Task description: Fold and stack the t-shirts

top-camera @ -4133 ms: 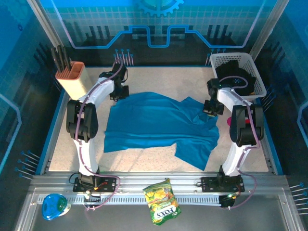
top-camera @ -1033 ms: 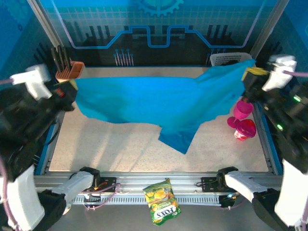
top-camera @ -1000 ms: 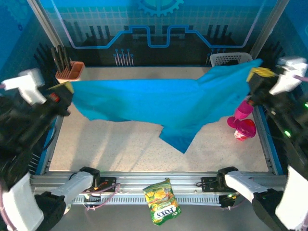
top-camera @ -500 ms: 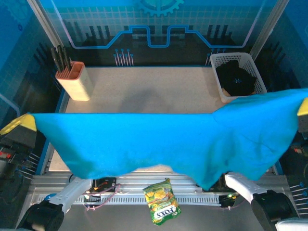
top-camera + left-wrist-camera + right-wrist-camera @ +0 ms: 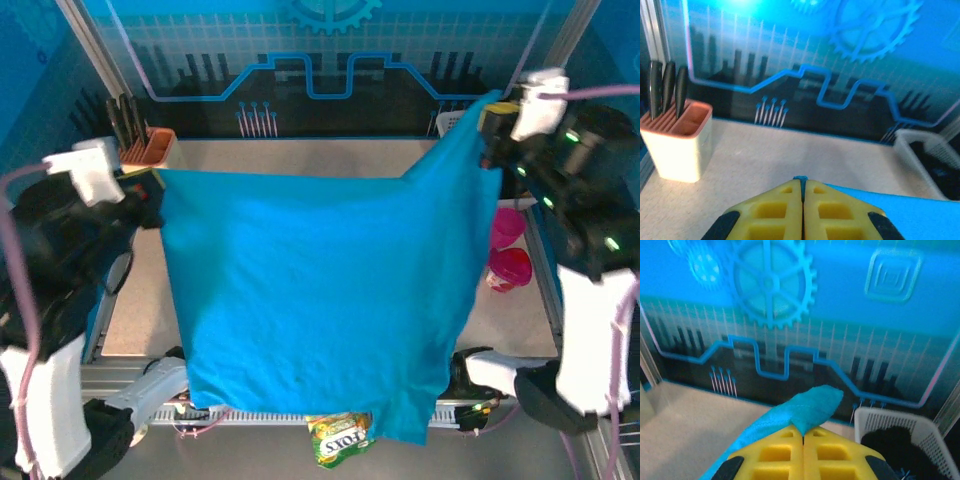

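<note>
The large teal-blue t-shirt [image 5: 320, 300] hangs in the air as a wide sheet between both raised arms, its lower hem over the table's near rail. My left gripper [image 5: 152, 183] is shut on its left top corner, a sliver of blue cloth [image 5: 801, 178] pinched between the yellow fingers [image 5: 775, 205]. At the upper right my right gripper [image 5: 490, 118] is shut on the other corner, a tuft of teal cloth [image 5: 810, 407] sticking out above its fingertips [image 5: 785, 447]. A black t-shirt [image 5: 890, 440] lies in the white basket [image 5: 935, 440].
A beige knife block [image 5: 140, 150] stands at the back left, also in the left wrist view [image 5: 677, 140]. Pink cups [image 5: 510, 245] sit at the right edge of the table. A green snack bag [image 5: 340, 435] lies on the near rail, partly behind the shirt.
The shirt was held spread low and close to the camera half a second ago; both arms have since swung back and it now hangs down in front of the table, still held at both corners.
</note>
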Tool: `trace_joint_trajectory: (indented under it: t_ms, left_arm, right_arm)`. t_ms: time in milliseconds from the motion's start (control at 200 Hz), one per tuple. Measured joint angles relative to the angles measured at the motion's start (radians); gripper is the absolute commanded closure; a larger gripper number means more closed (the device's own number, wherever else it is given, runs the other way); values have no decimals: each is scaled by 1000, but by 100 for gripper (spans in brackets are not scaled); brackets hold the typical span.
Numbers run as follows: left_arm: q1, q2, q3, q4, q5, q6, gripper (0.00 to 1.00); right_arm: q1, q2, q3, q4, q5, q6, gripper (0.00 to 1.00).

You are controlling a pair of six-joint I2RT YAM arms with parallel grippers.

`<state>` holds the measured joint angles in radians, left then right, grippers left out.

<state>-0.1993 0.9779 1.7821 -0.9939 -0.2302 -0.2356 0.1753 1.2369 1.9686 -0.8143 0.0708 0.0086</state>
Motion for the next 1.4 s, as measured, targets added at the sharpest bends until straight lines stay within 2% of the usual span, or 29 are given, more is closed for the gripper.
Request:
trace_joint_trajectory:
  t_ms: [170, 250, 325, 400, 480, 580, 640, 701, 821, 1061, 1401]
  left_arm:
    - [25, 144, -249, 206, -64, 18, 88]
    - [73, 240, -340, 306, -61, 18, 88]
    - [122, 361, -378, 398, -60, 19, 93]
    - [163, 518, -365, 484, -60, 21, 100]
    - [197, 730, -281, 542, -50, 19, 100]
    - [224, 1009, -98, 572, -32, 18, 100]
    - [231, 1135, -9, 574, -23, 18, 100]
    - [234, 1222, 55, 573, -16, 18, 100]
    - [235, 1303, 117, 570, -16, 18, 100]
    - [235, 1305, 163, 586, -8, 18, 100]
    - [235, 1192, -45, 628, 4, 17, 100]
  right_arm:
    - [0, 199, -183, 157, 2, -10, 100]
    - [-2, 335, -198, 214, 15, -10, 100]
    - [-7, 486, -157, 251, 37, -10, 100]
    - [-15, 682, -24, 261, 73, -10, 100]
    - [-24, 911, 184, 268, 113, -11, 100]
    - [-32, 1180, 493, 242, 159, -22, 100]
    - [-34, 1299, 640, 231, 182, -35, 100]
    - [-35, 1369, 708, 234, 199, -45, 100]
    - [-35, 1375, 661, 270, 218, -62, 100]
    - [-37, 1274, 443, 372, 217, -66, 100]
    - [-33, 961, -5, 510, 208, -37, 100]
